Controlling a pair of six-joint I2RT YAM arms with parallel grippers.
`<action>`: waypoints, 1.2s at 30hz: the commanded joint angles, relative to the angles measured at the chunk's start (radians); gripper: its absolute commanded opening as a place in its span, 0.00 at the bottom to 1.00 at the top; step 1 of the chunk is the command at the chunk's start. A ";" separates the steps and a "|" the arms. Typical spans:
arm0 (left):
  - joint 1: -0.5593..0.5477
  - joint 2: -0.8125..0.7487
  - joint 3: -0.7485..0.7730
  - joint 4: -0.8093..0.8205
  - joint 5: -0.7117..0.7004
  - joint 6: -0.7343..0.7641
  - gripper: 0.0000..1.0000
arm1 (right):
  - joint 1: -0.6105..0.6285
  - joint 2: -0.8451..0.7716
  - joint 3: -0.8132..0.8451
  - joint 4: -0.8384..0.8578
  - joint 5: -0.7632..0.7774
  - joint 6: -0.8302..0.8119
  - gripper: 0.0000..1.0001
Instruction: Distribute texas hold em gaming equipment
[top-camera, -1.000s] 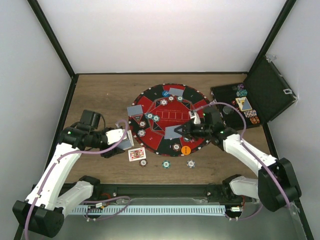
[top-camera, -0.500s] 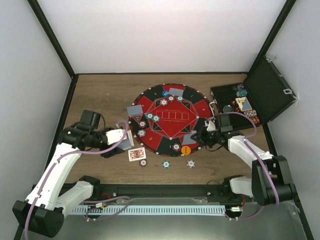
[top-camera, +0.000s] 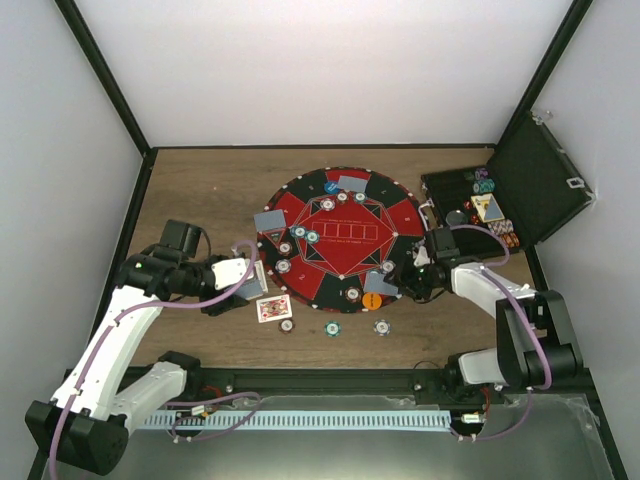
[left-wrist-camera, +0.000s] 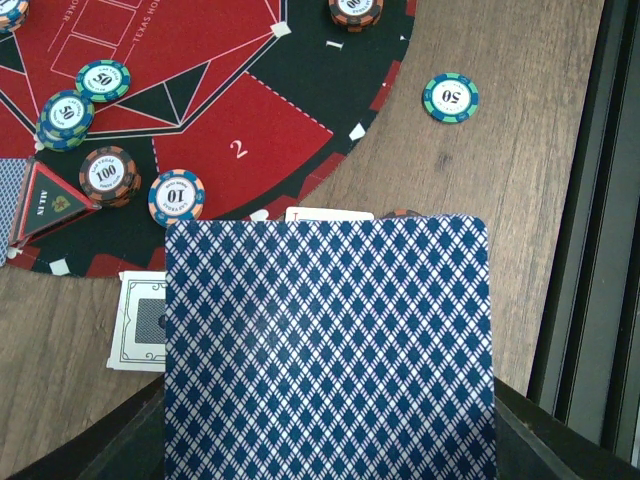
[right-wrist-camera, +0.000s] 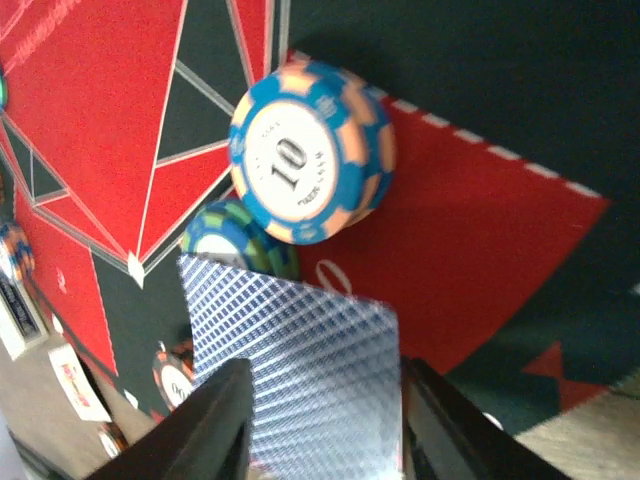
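mid-deal. released a card (right-wrist-camera: 300, 370) from right jaws, 10 chip (right-wrist-camera: 310, 150) just ahead; pinched the deck of cards in left jaws. next likely needed moving right jaws away, then fetching another card.

You have open wood (top-camera: 205, 190) to the left of the round mat (top-camera: 345, 232). In front of it, loose chips (top-camera: 331, 327) and a face-up card (top-camera: 273, 308) litter the near strip. On the right, the black case (top-camera: 470, 215) sits just beside the mat with its lid (top-camera: 545, 180) raised.
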 joint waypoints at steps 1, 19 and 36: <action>0.002 -0.005 0.003 -0.001 0.018 0.018 0.04 | -0.009 -0.045 0.068 -0.096 0.114 -0.016 0.46; 0.003 0.000 0.008 0.001 0.033 0.008 0.04 | 0.355 -0.129 0.270 0.020 0.002 0.202 0.82; 0.002 -0.003 0.014 -0.004 0.038 0.002 0.04 | 0.738 0.301 0.538 0.465 -0.232 0.367 0.89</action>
